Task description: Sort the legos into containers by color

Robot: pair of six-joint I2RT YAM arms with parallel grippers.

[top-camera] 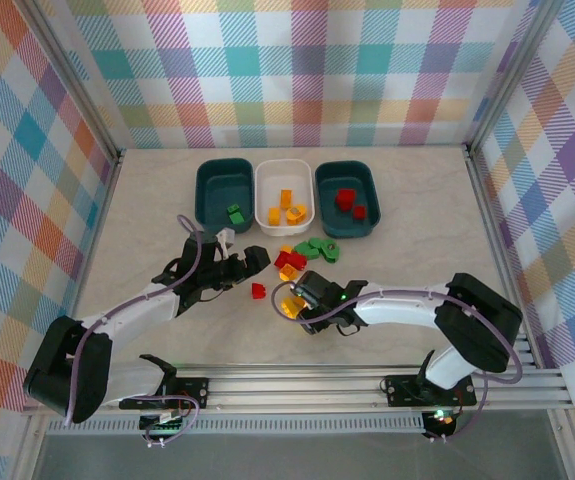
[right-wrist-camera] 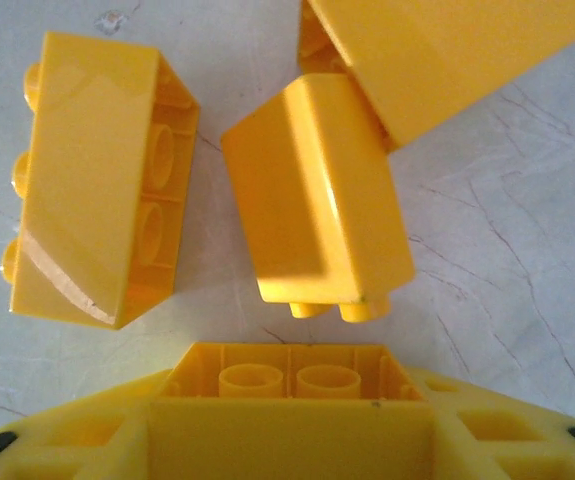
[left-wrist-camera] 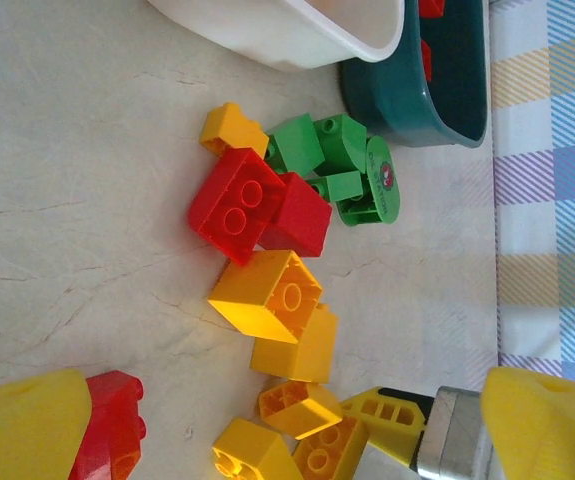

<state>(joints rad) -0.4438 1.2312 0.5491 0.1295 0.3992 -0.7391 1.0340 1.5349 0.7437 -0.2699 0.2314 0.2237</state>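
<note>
Yellow glossy plastic brick [right-wrist-camera: 287,395] lies squarely between the fingers [right-wrist-camera: 67,445] of the right gripper [top-camera: 294,307], long axis spanning them; clamped or not, I cannot tell

Three bins are counted at the far side: a left teal bin [top-camera: 219,185], a white bin [top-camera: 277,178] and a right teal bin [top-camera: 362,185]. Two green bricks are counted in the left teal bin, at least three yellow bricks [top-camera: 286,198] in the white bin, and two red bricks [top-camera: 344,198] in the right teal bin. On the table [top-camera: 417,230], three loose red bricks [left-wrist-camera: 237,205], at least four loose green pieces [left-wrist-camera: 292,145] and at least six loose yellow bricks [left-wrist-camera: 267,295] are counted, though exact totals are hidden by the tight heap.
</note>
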